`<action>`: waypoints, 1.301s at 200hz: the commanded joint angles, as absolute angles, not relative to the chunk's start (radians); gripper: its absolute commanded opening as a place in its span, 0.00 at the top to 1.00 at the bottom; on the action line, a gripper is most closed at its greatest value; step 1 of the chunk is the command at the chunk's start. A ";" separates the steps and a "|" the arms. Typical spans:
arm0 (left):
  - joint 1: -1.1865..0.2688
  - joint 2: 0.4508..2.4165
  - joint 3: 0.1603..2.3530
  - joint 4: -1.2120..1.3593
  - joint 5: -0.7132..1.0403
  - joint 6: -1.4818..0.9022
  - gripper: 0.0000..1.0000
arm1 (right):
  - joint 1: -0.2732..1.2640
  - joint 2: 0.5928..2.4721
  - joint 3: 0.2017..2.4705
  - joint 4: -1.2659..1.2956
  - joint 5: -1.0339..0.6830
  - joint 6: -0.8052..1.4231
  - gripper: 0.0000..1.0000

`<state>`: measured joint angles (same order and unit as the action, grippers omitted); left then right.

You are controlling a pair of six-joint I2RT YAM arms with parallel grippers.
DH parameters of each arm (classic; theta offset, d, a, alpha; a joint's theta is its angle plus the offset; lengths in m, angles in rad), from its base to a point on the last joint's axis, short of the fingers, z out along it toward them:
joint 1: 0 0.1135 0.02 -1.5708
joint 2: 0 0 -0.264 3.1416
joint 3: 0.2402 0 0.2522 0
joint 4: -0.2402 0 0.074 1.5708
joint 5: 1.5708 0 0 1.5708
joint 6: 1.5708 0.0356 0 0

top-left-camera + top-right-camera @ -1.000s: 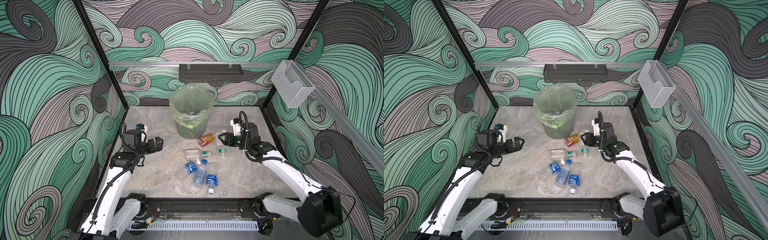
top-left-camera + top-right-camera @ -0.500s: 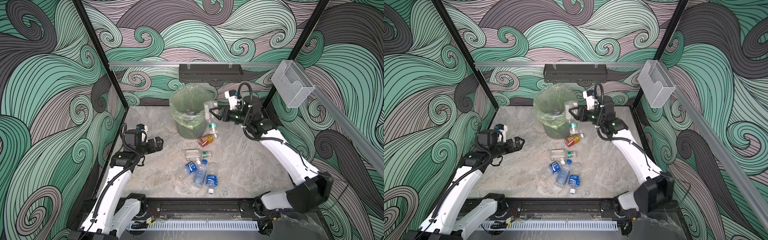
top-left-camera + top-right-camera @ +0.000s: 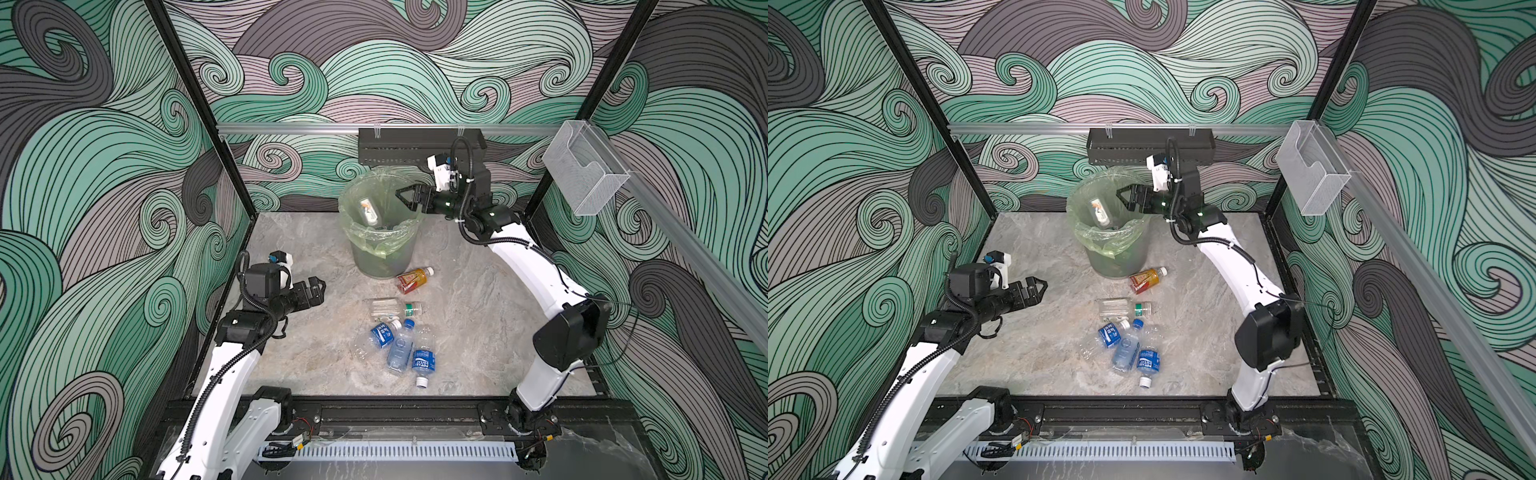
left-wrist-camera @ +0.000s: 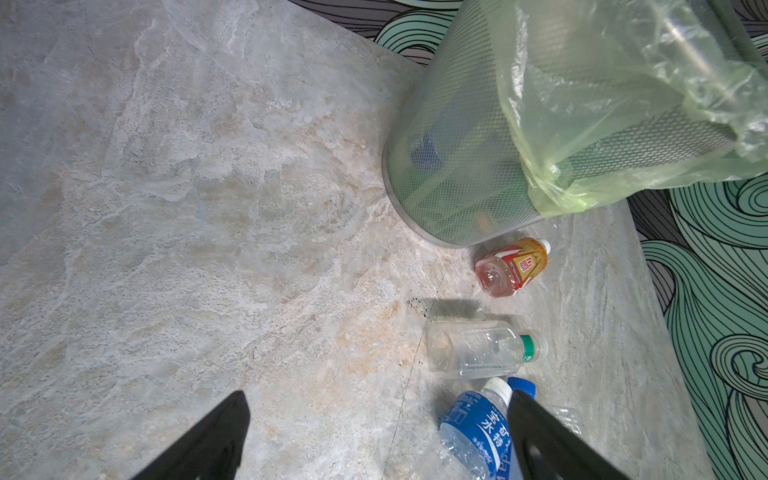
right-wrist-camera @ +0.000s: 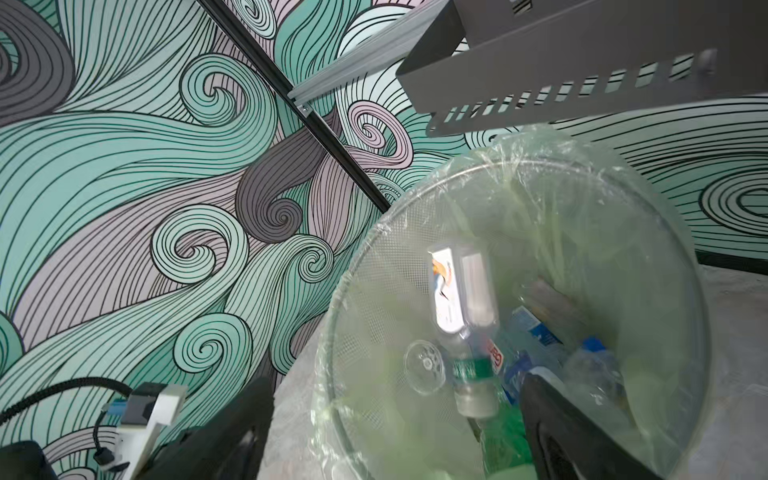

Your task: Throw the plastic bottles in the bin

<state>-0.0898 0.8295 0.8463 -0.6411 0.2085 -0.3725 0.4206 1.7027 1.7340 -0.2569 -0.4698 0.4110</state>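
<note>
Since the right fingers (image 3: 409, 189) hang wide and empty over the bin (image 3: 380, 259), we judge the drop made | one bottle (image 3: 369, 211) tilts cap-down inside it | left fingers (image 3: 316, 284) wide above the bench (image 3: 299, 361), poised for loose bottles (image 3: 401, 349) lying near the bin.

The walls (image 3: 104, 166) carry swirling waves of teal, mint, mauve and dark grey, all lined in black. The tabletop (image 3: 478, 332) is marbled grey with beige patches. The bin (image 3: 382, 262) is grey mesh under a pale yellow-green bag (image 4: 602, 104). The amber bottle (image 3: 413, 279) has a red label and white cap. The clear bottle (image 3: 388, 308) shows a green neck band. The 2 blue-labelled bottles (image 3: 382, 334) have white lettering and white caps. The blue-capped bottle (image 3: 401, 349) is pale blue. The left arm (image 3: 232, 365) and right arm (image 3: 528, 266) are white with black joints.
</note>
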 commanded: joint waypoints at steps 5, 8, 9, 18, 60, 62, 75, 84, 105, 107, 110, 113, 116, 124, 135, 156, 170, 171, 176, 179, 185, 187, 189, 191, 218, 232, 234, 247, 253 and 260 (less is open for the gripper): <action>-0.084 0.853 0.838 -0.620 0.308 -0.316 0.01 | 0.417 1.523 1.588 -0.248 -0.490 0.301 0.05; -0.084 0.856 0.839 -0.617 0.318 -0.315 0.01 | 0.417 1.506 1.564 -0.245 -0.489 0.296 0.04; -0.084 0.857 0.839 -0.616 0.321 -0.316 0.01 | 0.417 1.500 1.556 -0.244 -0.488 0.295 0.04; -0.084 0.864 0.836 -0.607 0.338 -0.313 0.02 | 0.417 1.450 1.484 -0.235 -0.485 0.286 0.03; -0.084 0.859 0.817 -0.566 0.397 -0.305 0.03 | 0.410 1.255 1.211 -0.243 -0.426 0.273 0.01; -0.084 0.859 0.816 -0.566 0.400 -0.305 0.03 | 0.411 1.248 1.202 -0.246 -0.421 0.273 0.01; -0.087 0.857 0.819 -0.572 0.430 -0.299 0.03 | 0.410 1.206 1.134 -0.265 -0.400 0.272 0.01; -0.087 0.858 0.820 -0.579 0.458 -0.289 0.04 | 0.408 1.181 1.094 -0.286 -0.375 0.274 0.00; -0.103 0.855 0.818 -0.594 0.512 -0.258 0.05 | 0.402 1.131 1.013 -0.344 -0.290 0.304 0.00; -0.106 0.854 0.818 -0.595 0.514 -0.255 0.05 | 0.402 1.127 1.007 -0.349 -0.282 0.309 0.01; -0.110 0.852 0.816 -0.596 0.516 -0.251 0.05 | 0.399 1.122 0.993 -0.354 -0.274 0.315 0.01; -0.116 0.849 0.815 -0.598 0.518 -0.247 0.05 | 0.397 1.116 0.979 -0.354 -0.268 0.320 0.01; -0.122 0.848 0.813 -0.598 0.517 -0.245 0.05 | 0.394 1.109 0.966 -0.354 -0.264 0.330 0.01; -0.137 0.842 0.807 -0.599 0.516 -0.237 0.05 | 0.388 1.092 0.934 -0.354 -0.256 0.352 0.01; -0.161 0.840 0.798 -0.600 0.514 -0.230 0.05 | 0.381 1.072 0.890 -0.338 -0.253 0.381 0.01; -0.229 0.855 0.779 -0.589 0.442 -0.236 0.07 | 0.371 1.048 0.838 -0.316 -0.237 0.421 0.02; -0.289 0.877 0.771 -0.583 0.387 -0.241 0.07 | 0.366 1.053 0.839 -0.330 -0.223 0.430 0.02; -0.293 0.879 0.770 -0.583 0.383 -0.241 0.07 | 0.365 1.053 0.840 -0.332 -0.221 0.430 0.02; -0.316 0.889 0.770 -0.581 0.364 -0.243 0.07 | 0.364 1.056 0.843 -0.341 -0.216 0.430 0.02; -0.330 0.895 0.770 -0.581 0.353 -0.244 0.07 | 0.364 1.059 0.845 -0.347 -0.214 0.428 0.02; -0.355 0.908 0.774 -0.587 0.329 -0.244 0.07 | 0.363 1.063 0.850 -0.354 -0.208 0.428 0.02; -0.362 0.913 0.776 -0.590 0.320 -0.244 0.07 | 0.362 1.063 0.851 -0.354 -0.207 0.428 0.02; -0.370 0.918 0.778 -0.592 0.311 -0.245 0.07 | 0.362 1.065 0.853 -0.354 -0.205 0.428 0.02; -0.376 0.922 0.780 -0.595 0.302 -0.245 0.07 | 0.361 1.067 0.854 -0.354 -0.204 0.428 0.02; -0.441 0.974 0.785 -0.600 0.235 -0.270 0.07 | 0.356 1.078 0.852 -0.354 -0.193 0.438 0.02; -0.469 0.994 0.782 -0.590 0.232 -0.283 0.07 | 0.354 1.081 0.843 -0.354 -0.190 0.448 0.02; -0.472 0.997 0.781 -0.587 0.232 -0.287 0.07 | 0.354 1.081 0.841 -0.354 -0.188 0.449 0.02; -0.497 1.015 0.768 -0.562 0.226 -0.299 0.07 | 0.353 1.081 0.828 -0.354 -0.183 0.455 0.02; -0.509 1.026 0.760 -0.549 0.225 -0.305 0.07 | 0.351 1.081 0.823 -0.352 -0.180 0.455 0.02; -0.521 1.040 0.753 -0.534 0.227 -0.312 0.07 | 0.350 1.081 0.819 -0.353 -0.174 0.456 0.02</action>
